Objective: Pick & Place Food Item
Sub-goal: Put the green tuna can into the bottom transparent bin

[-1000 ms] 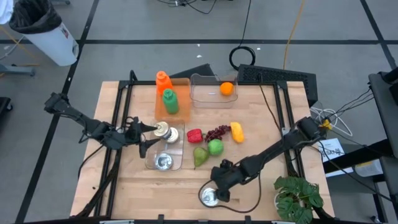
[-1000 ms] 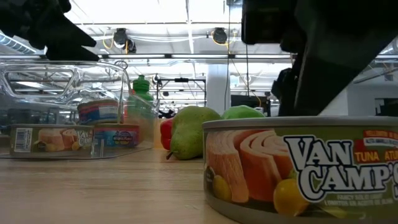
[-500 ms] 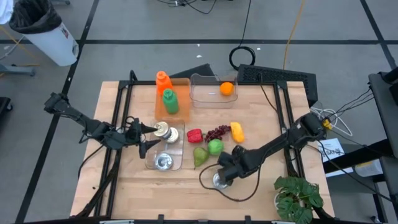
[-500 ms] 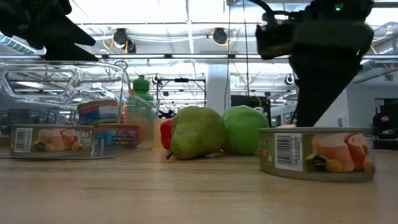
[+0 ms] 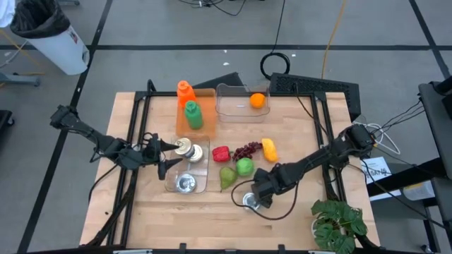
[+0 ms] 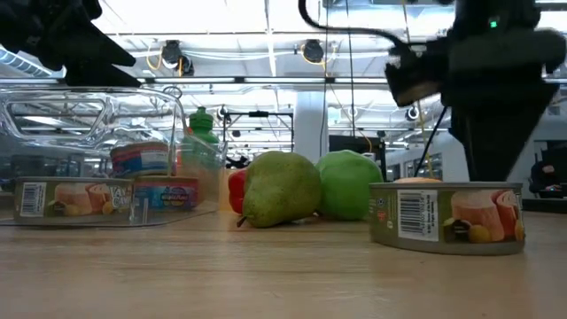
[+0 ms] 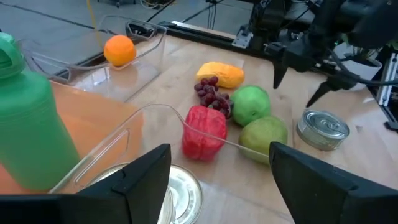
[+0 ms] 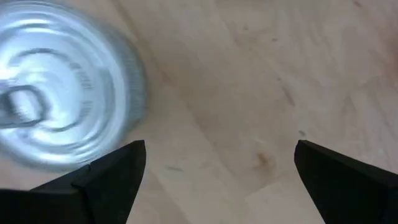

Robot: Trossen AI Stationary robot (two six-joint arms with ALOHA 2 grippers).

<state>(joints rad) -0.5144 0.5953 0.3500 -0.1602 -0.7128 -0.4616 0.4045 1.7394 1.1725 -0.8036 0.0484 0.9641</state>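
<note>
A silver tuna can [image 5: 250, 202] [image 6: 443, 217] stands upright on its base on the wood table, near a pear [image 5: 227, 176] and a green apple [image 5: 244, 167]. My right gripper [image 5: 263, 192] hovers open just above and to the right of the can. In the right wrist view the can [image 8: 59, 118] lies off to one side of the open gripper [image 8: 220, 149], outside the gap. My left gripper [image 5: 169, 156] waits open over a clear bin [image 5: 201, 185] that holds three more cans.
A red pepper [image 5: 220, 153], grapes [image 5: 247, 149] and a yellow fruit [image 5: 269, 149] lie mid-table. An orange [image 5: 258, 100] sits in a far clear bin. Green [image 5: 193, 114] and orange [image 5: 185, 92] bottles stand on an orange tray. A plant [image 5: 339, 226] fills the near right corner.
The can has travelled with my right gripper from the table's near edge toward the pear and apple, a little rightward, and stands there now. In the last half second the gripper has drawn off to the right while the can stayed put.
</note>
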